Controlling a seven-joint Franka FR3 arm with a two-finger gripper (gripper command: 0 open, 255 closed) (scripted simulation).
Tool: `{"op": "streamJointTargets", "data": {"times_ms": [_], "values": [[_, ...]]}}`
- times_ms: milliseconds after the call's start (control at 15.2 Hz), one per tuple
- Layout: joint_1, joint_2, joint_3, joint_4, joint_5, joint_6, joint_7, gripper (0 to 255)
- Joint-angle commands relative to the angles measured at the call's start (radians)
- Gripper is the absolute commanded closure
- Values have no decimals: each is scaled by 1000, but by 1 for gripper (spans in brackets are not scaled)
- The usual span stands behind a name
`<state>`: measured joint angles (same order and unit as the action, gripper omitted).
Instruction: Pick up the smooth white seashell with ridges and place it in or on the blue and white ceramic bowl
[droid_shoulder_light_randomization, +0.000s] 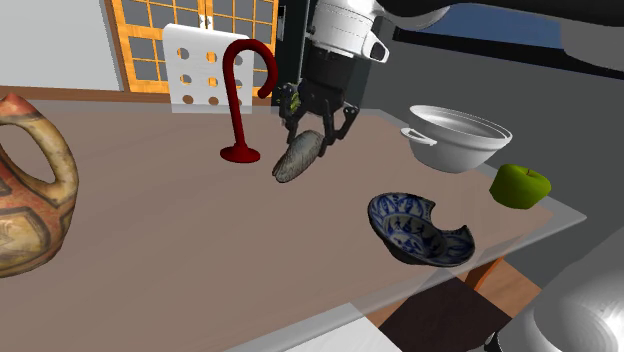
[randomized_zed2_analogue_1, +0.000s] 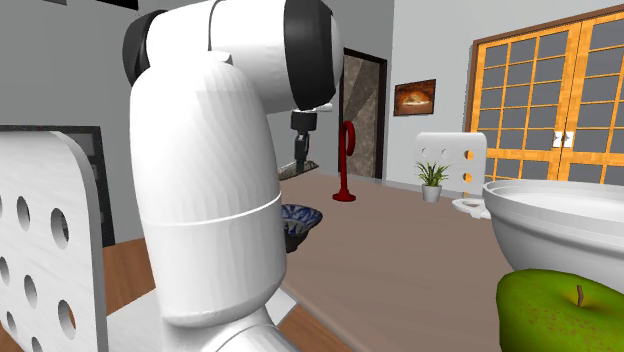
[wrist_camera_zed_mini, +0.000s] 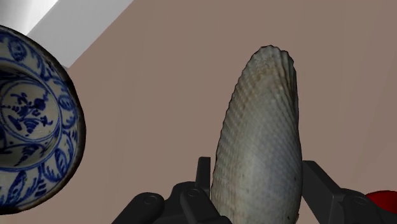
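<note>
The white arm (droid_shoulder_light_randomization: 345, 30) comes down from the shoulder view's top edge, its wrist pointing nearly straight down over the middle of the brown desk (droid_shoulder_light_randomization: 150, 220). The black pincer (droid_shoulder_light_randomization: 308, 140) is pinching the seashell (droid_shoulder_light_randomization: 298, 157) by its upper end. In the wrist view the two fingers (wrist_camera_zed_mini: 315, 178) press on either flank of the pale, finely ridged seashell, which runs lengthwise away from the hand. In the shoulder view it hangs tilted, its lower tip toward that view's left. Whether that tip touches the desk cannot be told. The blue and white bowl (droid_shoulder_light_randomization: 415, 230) sits apart from the seashell, toward the shoulder view's lower right, near the desk's front edge, and its rim looks uneven. A red hooked stand (droid_shoulder_light_randomization: 243, 100) is just beside the pincer, a white two-handled bowl (droid_shoulder_light_randomization: 458, 137) and a green apple (droid_shoulder_light_randomization: 519, 186) stand further right, and a brown jug (droid_shoulder_light_randomization: 30, 190) is cut off at the left edge. In the second exterior view the arm's thick lower links block much of the scene, hiding part of the blue and white bowl, and the pincer is small and hard to make out.
</note>
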<state>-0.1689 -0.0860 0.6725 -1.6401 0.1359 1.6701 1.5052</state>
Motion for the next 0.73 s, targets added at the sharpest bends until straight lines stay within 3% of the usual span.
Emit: {"op": "streamJointTargets", "data": {"times_ms": [0, 132, 330, 660], "values": [[0, 6, 1, 33, -4, -28, 5, 255], [1, 14, 3, 59, -9, -48, 10, 255], [-13, -146, -52, -78, 87, -50, -67, 255], [13, -374, -158, -268, 182, -86, -166, 255]]}}
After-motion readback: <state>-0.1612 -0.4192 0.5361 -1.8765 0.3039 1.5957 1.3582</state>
